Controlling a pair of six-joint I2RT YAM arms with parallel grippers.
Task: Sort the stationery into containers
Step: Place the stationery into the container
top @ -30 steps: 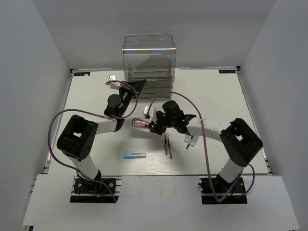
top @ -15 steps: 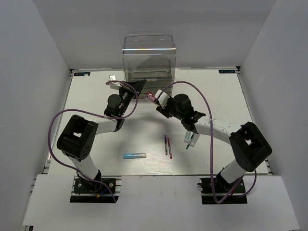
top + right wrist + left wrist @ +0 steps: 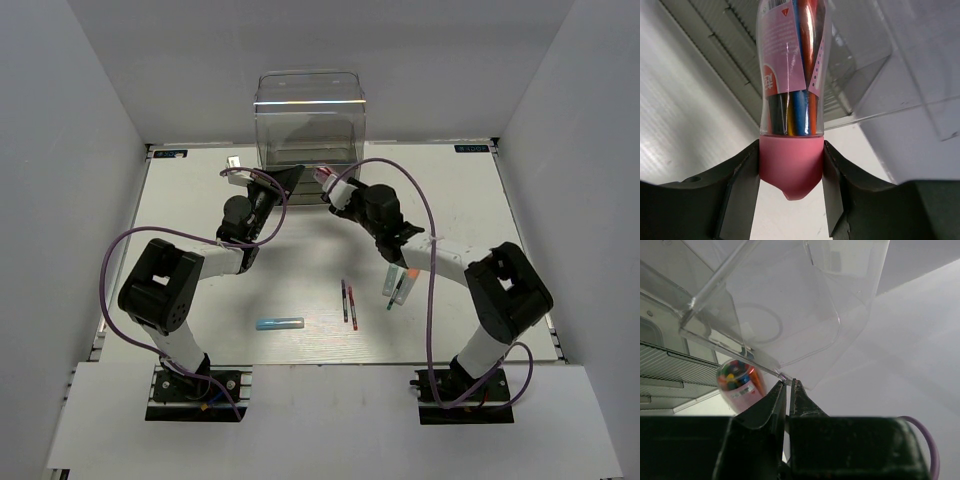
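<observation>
- Pink plastic sat between the fingers of my right gripper (image 3: 791, 156): it was clamped on the pink cap of a clear tube of coloured pens (image 3: 790, 65).
- The tube was off the tabletop (image 3: 455, 195), pointing away from my wrist at the front of the clear plastic organiser (image 3: 310, 115), near where the ribbed drawers (image 3: 727, 47) met the see-through upper compartment.
- My left gripper (image 3: 788, 385) had its jaws together, the tips right against the lower edge of a clear panel (image 3: 790, 315) of the organiser. I could not tell whether the plastic was nipped between them.
- From the left wrist, the tube's far end showed just beside those tips, below the panel and in front of the drawers.
- From above, the two grippers were close together at the organiser's front, the left one to the left of the tube.
- A light blue stick (image 3: 279, 323) lay on the near tabletop, well apart from the organiser.
- A purple pen (image 3: 344, 300) and a red pen (image 3: 351, 304) lay side by side at mid-table.
- A pale green marker (image 3: 389, 288) and a thin green pen (image 3: 398, 294) lay beside my right forearm.
</observation>
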